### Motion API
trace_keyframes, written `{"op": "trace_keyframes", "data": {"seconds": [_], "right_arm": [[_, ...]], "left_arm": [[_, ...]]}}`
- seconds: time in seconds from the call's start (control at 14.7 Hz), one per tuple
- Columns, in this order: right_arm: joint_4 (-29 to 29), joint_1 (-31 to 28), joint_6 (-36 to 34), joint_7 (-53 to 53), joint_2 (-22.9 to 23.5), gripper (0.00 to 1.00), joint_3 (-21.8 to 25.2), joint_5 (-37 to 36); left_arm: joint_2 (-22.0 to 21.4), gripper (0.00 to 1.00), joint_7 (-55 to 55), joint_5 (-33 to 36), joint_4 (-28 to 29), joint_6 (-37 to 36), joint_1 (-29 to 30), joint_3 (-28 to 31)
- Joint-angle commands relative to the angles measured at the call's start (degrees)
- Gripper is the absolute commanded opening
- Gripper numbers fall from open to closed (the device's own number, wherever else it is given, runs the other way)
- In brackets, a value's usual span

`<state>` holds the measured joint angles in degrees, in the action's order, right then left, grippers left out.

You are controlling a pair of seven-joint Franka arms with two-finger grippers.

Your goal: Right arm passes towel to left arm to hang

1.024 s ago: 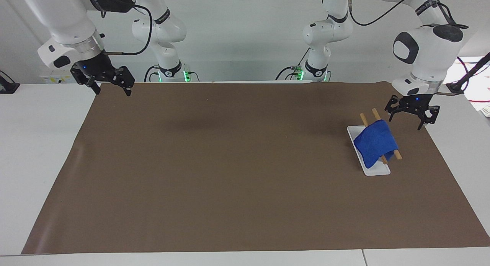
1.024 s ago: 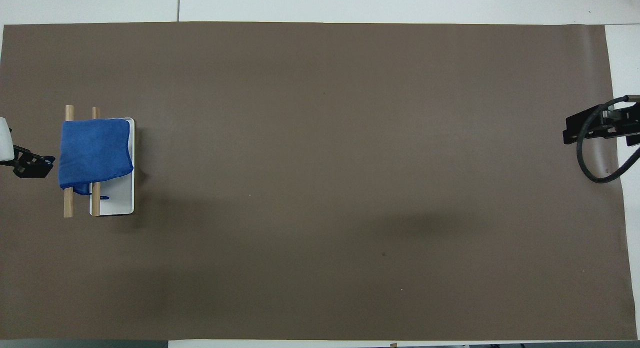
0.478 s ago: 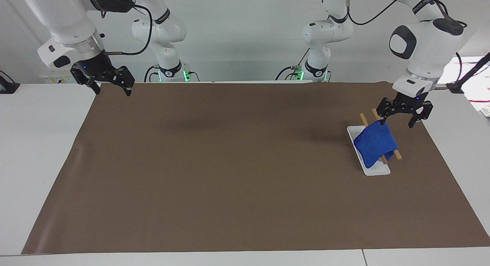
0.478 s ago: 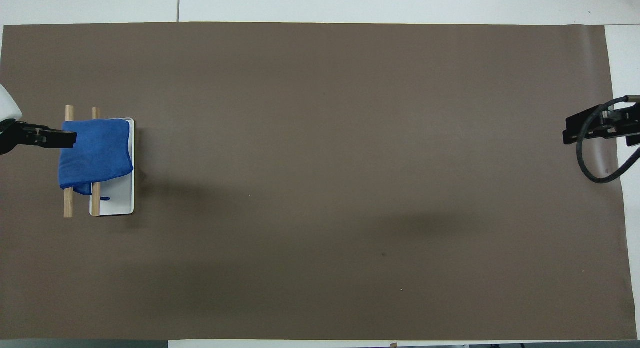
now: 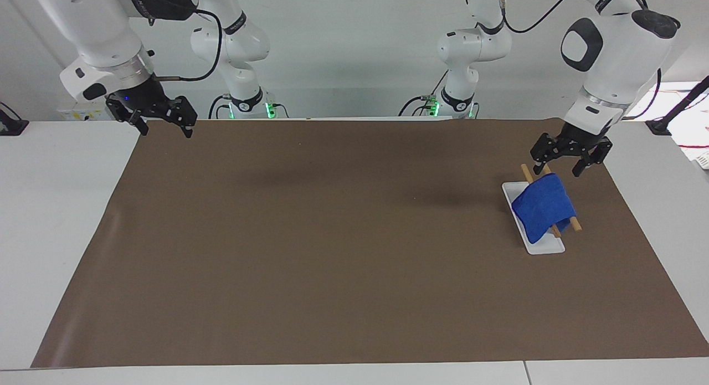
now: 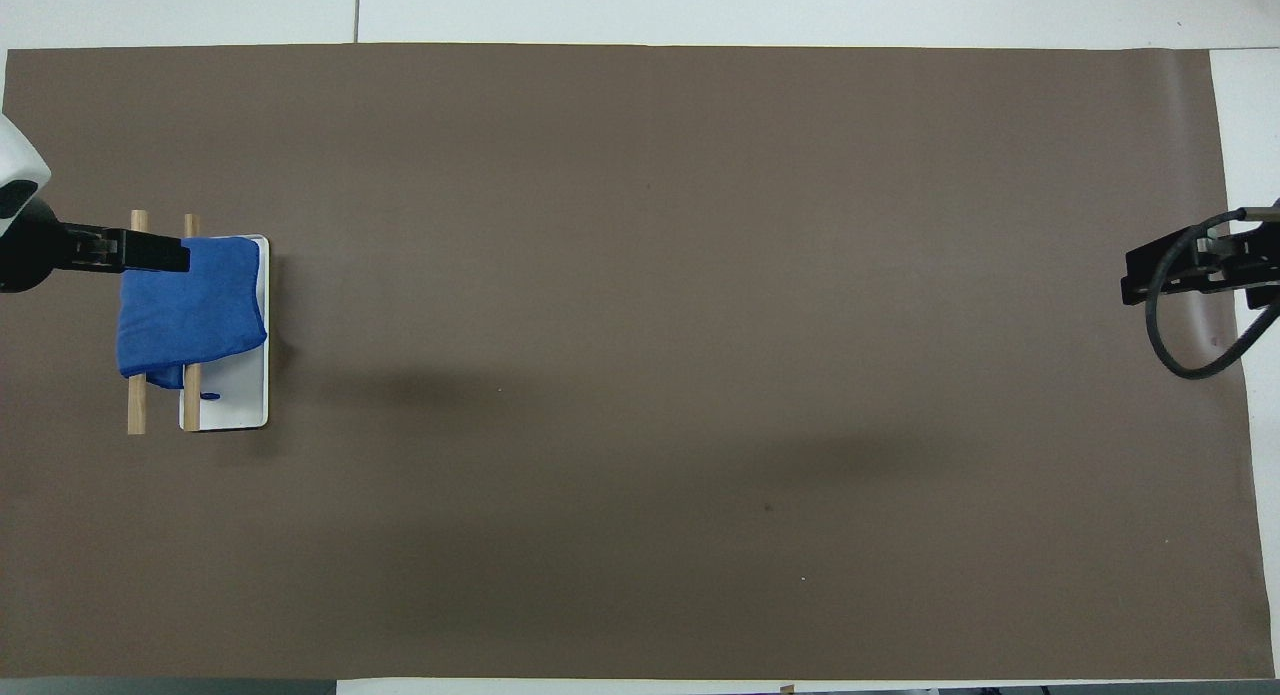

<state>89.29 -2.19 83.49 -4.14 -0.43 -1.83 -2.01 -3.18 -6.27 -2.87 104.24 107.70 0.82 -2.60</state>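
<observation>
The blue towel (image 5: 543, 209) (image 6: 190, 305) hangs draped over two wooden rods (image 5: 525, 172) (image 6: 137, 407) of a small rack with a white base (image 5: 545, 247) (image 6: 235, 405), at the left arm's end of the brown mat. My left gripper (image 5: 556, 172) (image 6: 160, 255) hovers open just above one edge of the towel and the bare rod ends, holding nothing. My right gripper (image 5: 163, 131) (image 6: 1190, 273) waits open and empty in the air over the mat's edge at the right arm's end.
The brown mat (image 5: 332, 235) covers most of the white table (image 5: 55, 208). A black cable (image 6: 1175, 345) loops below the right wrist. Both arm bases (image 5: 246, 105) stand at the table's robot end.
The left gripper has swung from beside the rack to above the towel's edge and the rod ends. The right gripper has barely shifted.
</observation>
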Motion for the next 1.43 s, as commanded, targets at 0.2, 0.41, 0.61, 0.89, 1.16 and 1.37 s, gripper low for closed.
{"op": "trace_keyframes", "data": {"seconds": [0.2,0.41,0.61,0.89,1.16,1.37], "right_arm": [[1.76,-1.68,-0.17,-0.52,-1.42,1.0,-0.19,0.61],[1.76,-1.68,0.0,-0.26,-1.51,1.0,-0.19,0.52],[1.85,-1.51,0.18,-0.34,-1.42,1.0,-0.19,0.52],[1.94,-1.5,0.27,-0.43,-1.51,1.0,-0.19,0.61],[1.94,-1.42,0.27,-0.52,-1.51,1.0,-0.19,0.52],[1.94,-1.42,0.27,-0.61,-1.51,1.0,-0.19,0.52]], "left_arm": [[0.19,1.0,9.23,0.23,-6.76,-10.3,-0.64,-2.13],[0.8,1.0,9.7,0.41,-10.19,-14.18,-0.47,-2.67],[0.71,1.0,7.15,0.49,-10.36,-15.24,0.41,-2.24],[3.35,1.0,7.15,0.58,-15.3,-16.91,0.5,-2.06],[3.7,1.0,6.97,2.52,-14.77,-17.09,-0.12,-2.23],[2.39,1.0,6.88,2.43,-11.79,-15.86,-0.11,-2.23]]}}
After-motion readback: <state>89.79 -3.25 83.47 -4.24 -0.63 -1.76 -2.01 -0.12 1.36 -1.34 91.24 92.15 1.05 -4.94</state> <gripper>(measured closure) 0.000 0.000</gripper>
